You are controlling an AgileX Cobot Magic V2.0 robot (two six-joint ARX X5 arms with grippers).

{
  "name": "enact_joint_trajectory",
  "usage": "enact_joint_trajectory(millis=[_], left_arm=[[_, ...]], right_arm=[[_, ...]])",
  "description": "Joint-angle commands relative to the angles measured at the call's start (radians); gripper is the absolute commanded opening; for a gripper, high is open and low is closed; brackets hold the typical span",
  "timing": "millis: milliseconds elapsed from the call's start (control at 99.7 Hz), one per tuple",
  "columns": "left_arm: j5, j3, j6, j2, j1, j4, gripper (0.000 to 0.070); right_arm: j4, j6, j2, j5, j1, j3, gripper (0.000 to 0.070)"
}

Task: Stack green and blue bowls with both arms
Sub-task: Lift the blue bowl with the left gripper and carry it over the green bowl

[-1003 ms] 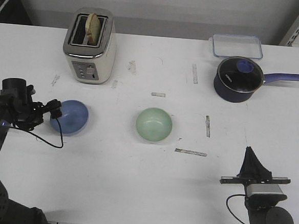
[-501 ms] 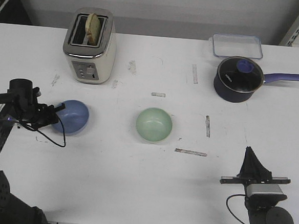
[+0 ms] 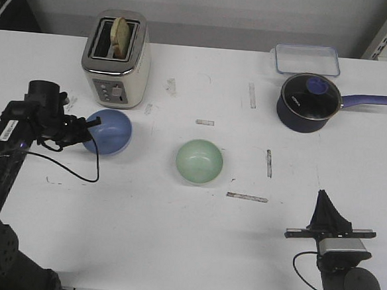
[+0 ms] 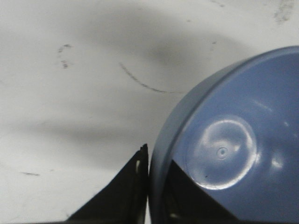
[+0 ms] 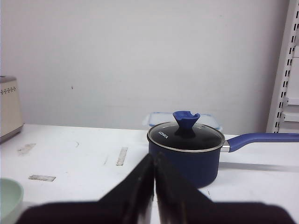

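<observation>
The blue bowl (image 3: 110,132) hangs tilted above the table at the left, in front of the toaster. My left gripper (image 3: 85,129) is shut on its left rim; in the left wrist view one finger lies outside the rim and one inside the blue bowl (image 4: 229,149), with the left gripper (image 4: 156,168) pinching the wall. The green bowl (image 3: 199,161) sits upright on the table's middle; its edge shows in the right wrist view (image 5: 9,198). My right gripper (image 3: 325,206) is shut and empty near the front right; in its own view the right gripper (image 5: 154,163) points at the saucepan.
A cream toaster (image 3: 116,58) with bread stands at the back left. A dark blue saucepan (image 3: 307,102) with a glass lid and a clear lidded container (image 3: 306,59) stand at the back right. Tape strips mark the table (image 3: 174,230).
My left gripper has lifted the blue bowl off the table and carried it right and away from me, tilting it. The green bowl and right arm have not moved.
</observation>
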Motion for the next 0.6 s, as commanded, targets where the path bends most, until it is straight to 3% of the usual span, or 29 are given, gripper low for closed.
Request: enact_joint_trajectory(millis=[0,391,592], left_arm=[[0.006,0.044,-0.043,0.024,-0.043,-0.005,0.0001],[0.006,0.269,-0.166,0.18,-0.331,-0.002,0.0001],[0.006,0.335,-0.174,0.236,-0.46,0.022,0.0001]], right_arm=[[0.013,0.013,-0.001,0.0,0.002,0.002,0.0],[0.013,0.013,-0.001,0.0,0.002,0.002,0.0],[0.014,0.013,-0.001,0.0,0.002,0.002,0.0]])
